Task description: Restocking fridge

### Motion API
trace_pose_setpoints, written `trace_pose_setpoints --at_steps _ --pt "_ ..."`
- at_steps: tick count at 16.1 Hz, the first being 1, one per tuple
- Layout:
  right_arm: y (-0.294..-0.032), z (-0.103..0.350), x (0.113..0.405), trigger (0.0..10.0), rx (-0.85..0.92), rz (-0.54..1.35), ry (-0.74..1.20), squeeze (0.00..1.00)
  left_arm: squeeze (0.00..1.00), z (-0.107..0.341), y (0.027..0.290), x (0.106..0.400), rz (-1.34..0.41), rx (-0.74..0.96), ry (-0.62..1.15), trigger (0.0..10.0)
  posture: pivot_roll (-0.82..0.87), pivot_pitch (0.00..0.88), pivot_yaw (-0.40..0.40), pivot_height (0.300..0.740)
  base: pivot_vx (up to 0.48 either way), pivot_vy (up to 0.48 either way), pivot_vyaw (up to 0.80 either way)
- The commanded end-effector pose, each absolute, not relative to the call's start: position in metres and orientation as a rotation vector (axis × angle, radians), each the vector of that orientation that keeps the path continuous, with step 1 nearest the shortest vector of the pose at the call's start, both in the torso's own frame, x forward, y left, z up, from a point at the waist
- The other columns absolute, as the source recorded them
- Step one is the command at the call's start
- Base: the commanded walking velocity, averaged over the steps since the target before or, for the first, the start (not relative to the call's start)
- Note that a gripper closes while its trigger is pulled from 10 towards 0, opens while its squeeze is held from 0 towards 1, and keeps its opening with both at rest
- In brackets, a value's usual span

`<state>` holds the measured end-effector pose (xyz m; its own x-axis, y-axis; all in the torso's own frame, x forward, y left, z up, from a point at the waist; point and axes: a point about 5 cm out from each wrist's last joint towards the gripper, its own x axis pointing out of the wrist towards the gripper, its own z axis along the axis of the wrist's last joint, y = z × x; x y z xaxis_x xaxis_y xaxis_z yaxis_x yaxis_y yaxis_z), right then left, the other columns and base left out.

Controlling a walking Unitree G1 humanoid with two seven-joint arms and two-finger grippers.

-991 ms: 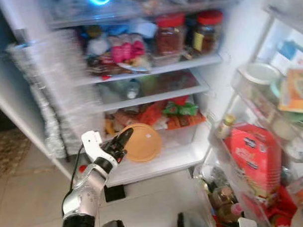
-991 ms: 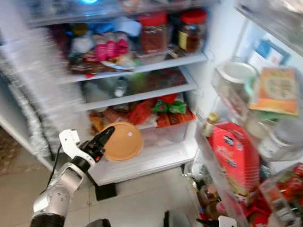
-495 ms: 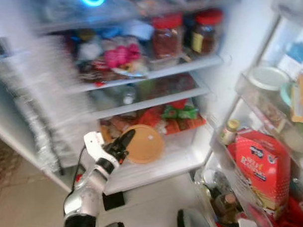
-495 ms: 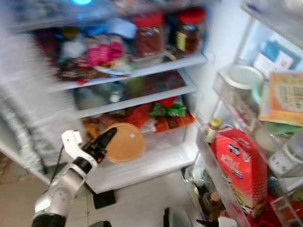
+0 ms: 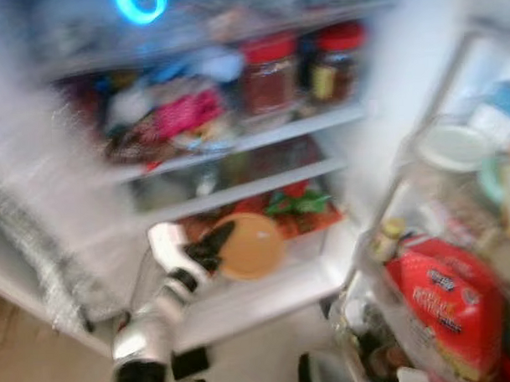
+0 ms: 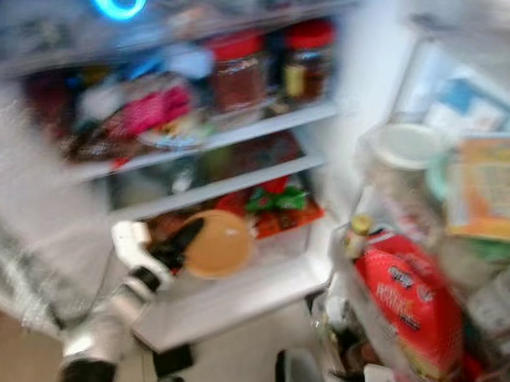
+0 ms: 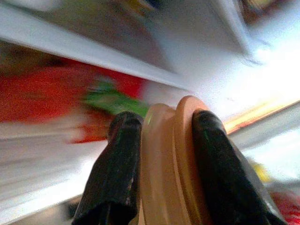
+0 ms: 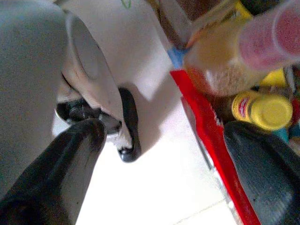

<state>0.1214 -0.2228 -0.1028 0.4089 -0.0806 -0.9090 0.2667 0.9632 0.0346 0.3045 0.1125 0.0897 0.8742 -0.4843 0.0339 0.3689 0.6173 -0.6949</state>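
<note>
Left pincer [image 7: 161, 140] grips the tan lidded tub [image 5: 250, 246], seemingly beside the fridge's lowest shelf edge [image 5: 267, 295].

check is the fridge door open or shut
Open: the shelves with red-lidded jars are exposed, and the door's racks stand swung out on the right.

I read the fridge shelves through heavy blur. Above my left gripper [image 5: 219, 240], the upper shelf [image 5: 261, 134] carries two red-lidded jars [image 5: 269, 73] and pink packaging [image 5: 181, 114]. Red and green packets [image 5: 299, 202] sit in the compartment just behind the gripper.
</note>
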Motion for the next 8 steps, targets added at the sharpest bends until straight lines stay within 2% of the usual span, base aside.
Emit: trace_pose_setpoints --at_steps 1,8 --pt "-0.2311 -0.0993 0.1265 10.0 0.185 -0.256 1.102 0.00 0.00 0.0924 0.1231 0.3061 -0.481 -0.741 0.150 10.0 -0.22 0.050 0.002 0.632 0.300 0.000 0.00" --pt "-0.2302 -0.0995 0.1267 10.0 0.192 -0.259 1.100 0.00 0.00 0.0914 0.1193 0.3063 -0.502 -0.754 0.167 10.0 -0.22 0.059 0.003 0.632 0.300 0.000 0.00"
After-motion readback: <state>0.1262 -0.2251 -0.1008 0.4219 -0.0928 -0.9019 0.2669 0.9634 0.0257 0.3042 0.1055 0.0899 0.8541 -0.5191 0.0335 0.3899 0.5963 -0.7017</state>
